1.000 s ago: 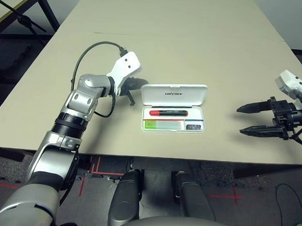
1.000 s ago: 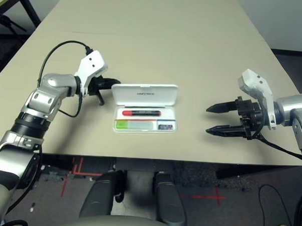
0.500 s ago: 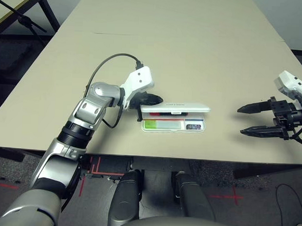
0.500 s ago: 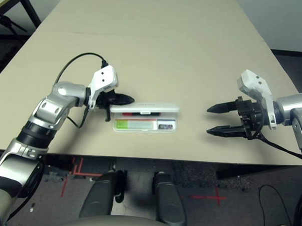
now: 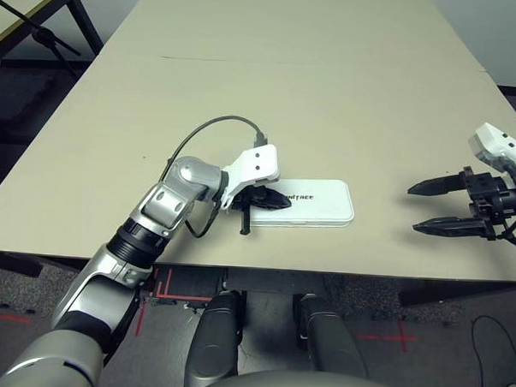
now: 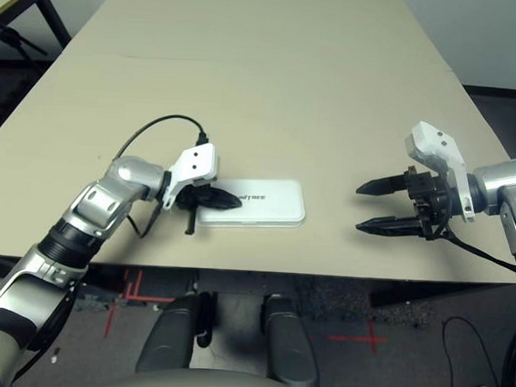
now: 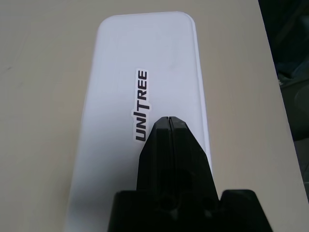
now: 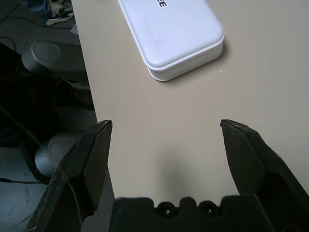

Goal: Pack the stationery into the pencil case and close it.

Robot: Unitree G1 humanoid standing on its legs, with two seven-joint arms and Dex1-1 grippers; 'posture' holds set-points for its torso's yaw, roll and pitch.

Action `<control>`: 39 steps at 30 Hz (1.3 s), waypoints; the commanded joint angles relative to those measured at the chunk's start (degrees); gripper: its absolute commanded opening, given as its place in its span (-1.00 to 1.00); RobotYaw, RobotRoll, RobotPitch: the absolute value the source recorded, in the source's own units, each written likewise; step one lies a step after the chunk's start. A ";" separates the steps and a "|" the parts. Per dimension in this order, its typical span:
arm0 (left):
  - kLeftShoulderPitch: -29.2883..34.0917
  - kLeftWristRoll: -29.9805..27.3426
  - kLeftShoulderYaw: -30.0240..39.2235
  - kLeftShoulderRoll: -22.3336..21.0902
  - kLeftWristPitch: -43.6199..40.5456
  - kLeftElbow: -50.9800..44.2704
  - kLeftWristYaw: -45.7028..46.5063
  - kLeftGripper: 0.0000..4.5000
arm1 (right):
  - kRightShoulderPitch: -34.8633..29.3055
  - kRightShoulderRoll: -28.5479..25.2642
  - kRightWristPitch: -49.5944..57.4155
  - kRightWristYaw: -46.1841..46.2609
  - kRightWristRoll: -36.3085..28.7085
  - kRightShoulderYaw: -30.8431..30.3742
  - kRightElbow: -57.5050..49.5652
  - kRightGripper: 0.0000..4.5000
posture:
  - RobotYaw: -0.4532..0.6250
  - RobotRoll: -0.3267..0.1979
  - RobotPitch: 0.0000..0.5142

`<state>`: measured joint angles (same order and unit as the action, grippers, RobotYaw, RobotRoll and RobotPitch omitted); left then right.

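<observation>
The white pencil case [image 5: 323, 202] lies flat on the bench [image 5: 330, 102], close to its near edge and between my two arms, with its lid down over the tray. My right fingers [image 6: 359, 205] stand wide apart and empty above the bench, well apart from the case's right end. My left fingers [image 7: 170, 118] are pressed together, with nothing between them, over the left part of the lid, and they look to be resting on it.

I judge the case light, with a stiff plastic shell that should take a gentle push but may skid on its smooth skin. Pressing straight down near the front edge, opposite the hinge, seems the surest way to seat the lid; a sideways shove could slide the whole thing. To lift it, I would take it across its narrow width, by the long sides.

It looks slim and matt, a rounded rectangle with a fine seam round its side and dark "UNITREE" lettering [image 7: 141, 105] running lengthwise on top.
</observation>
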<state>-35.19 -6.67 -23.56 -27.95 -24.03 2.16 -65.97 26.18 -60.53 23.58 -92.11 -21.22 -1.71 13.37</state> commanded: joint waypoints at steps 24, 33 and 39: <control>6.04 -13.20 38.45 5.51 5.25 0.16 30.65 0.94 | 6.33 22.44 -5.89 27.85 -5.16 14.38 9.00 1.00 | -0.06 0.25 -0.41; 2.76 -11.06 48.23 1.83 18.89 18.93 40.67 0.99 | 14.48 28.01 -24.50 55.20 2.86 19.47 31.26 1.00 | -0.05 0.25 -0.42; 1.40 -10.57 49.10 -0.15 26.72 29.30 43.12 0.99 | 16.91 26.78 -33.27 66.20 5.24 21.85 42.37 1.00 | -0.06 0.25 -0.41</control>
<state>-33.16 -17.87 24.91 -27.48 0.60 29.38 -23.28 42.53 -32.89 -7.35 -28.14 -16.95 18.93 53.31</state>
